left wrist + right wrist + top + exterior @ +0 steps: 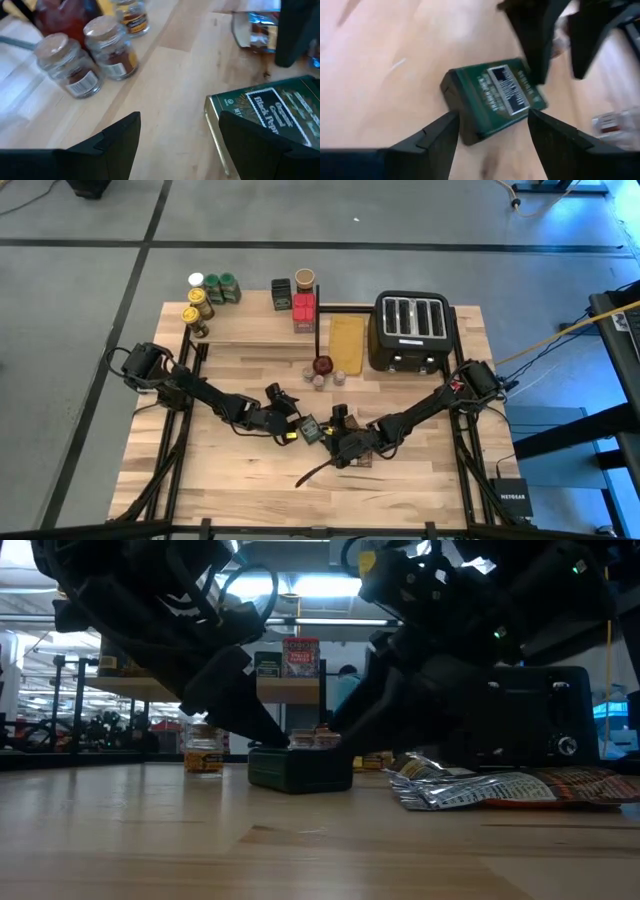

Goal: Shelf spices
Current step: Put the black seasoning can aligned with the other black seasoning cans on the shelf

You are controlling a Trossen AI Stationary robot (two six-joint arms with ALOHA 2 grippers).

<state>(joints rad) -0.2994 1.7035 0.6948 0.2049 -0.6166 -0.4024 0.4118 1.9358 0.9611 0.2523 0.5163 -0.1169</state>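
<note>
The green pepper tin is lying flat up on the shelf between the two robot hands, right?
Not quite. The green pepper tin is lying flat between the left gripper and the right gripper, but on the table, not up on the shelf. The high view shows it.

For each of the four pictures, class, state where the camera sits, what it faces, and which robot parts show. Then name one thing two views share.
High view: overhead, facing down on the table, both arms and the shelf.
Low view: at tabletop height, facing across to the room; both arms come from above.
Left wrist view: on the left arm, past its open fingers, toward three jars.
Right wrist view: on the right arm, fingers open.
Shared: both wrist views show the green tin.
</note>
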